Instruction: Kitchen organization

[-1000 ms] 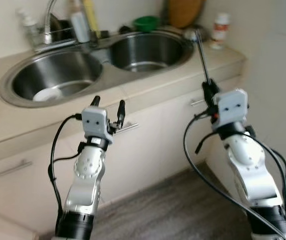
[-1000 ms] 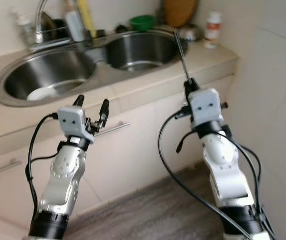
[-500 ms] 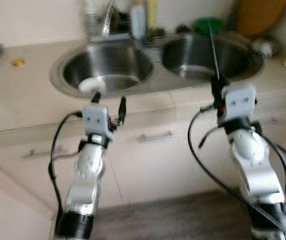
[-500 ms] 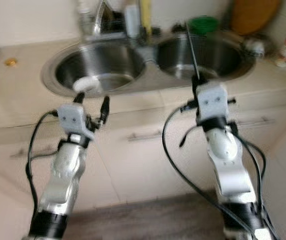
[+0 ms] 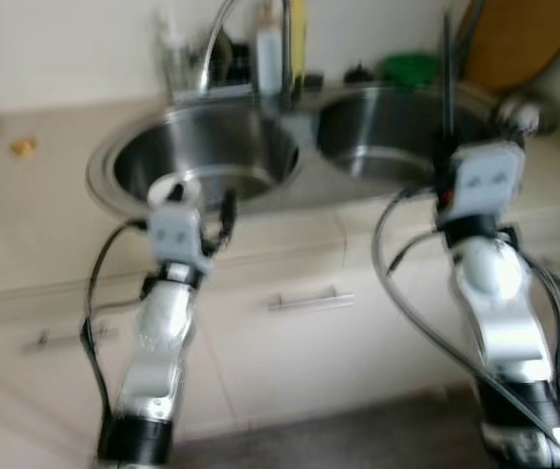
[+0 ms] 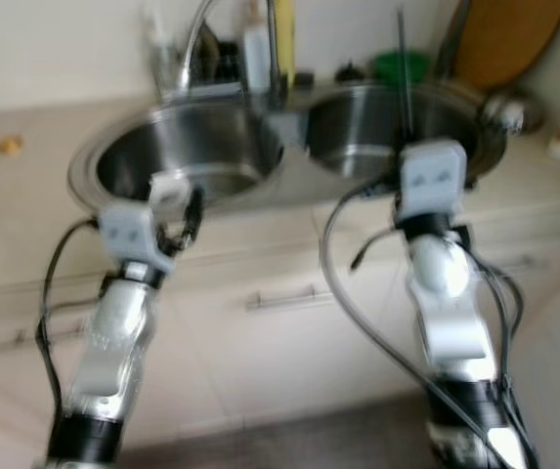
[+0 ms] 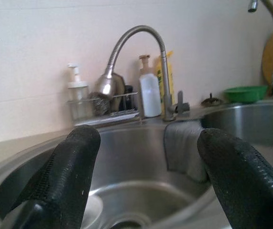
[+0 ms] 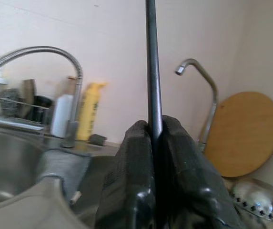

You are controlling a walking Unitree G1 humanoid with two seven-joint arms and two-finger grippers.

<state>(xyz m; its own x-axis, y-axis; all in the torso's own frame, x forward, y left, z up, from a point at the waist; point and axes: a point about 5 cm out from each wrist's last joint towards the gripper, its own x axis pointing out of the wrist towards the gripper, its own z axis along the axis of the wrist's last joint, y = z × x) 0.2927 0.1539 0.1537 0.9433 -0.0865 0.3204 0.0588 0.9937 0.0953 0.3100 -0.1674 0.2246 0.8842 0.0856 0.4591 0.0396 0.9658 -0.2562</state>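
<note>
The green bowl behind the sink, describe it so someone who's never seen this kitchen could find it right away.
Start at the double steel sink set in the beige counter. Behind the basin on the robot's right, against the wall, sits the green bowl, between a small dark object and the round wooden board leaning on the wall. It is the only bright green thing there, low and wide beside the tall bottles.

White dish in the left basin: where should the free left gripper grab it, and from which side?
Pinch the dish by its raised near rim, coming down from above. It lies low on the basin floor, walled all round. The left gripper is open before it.
</note>
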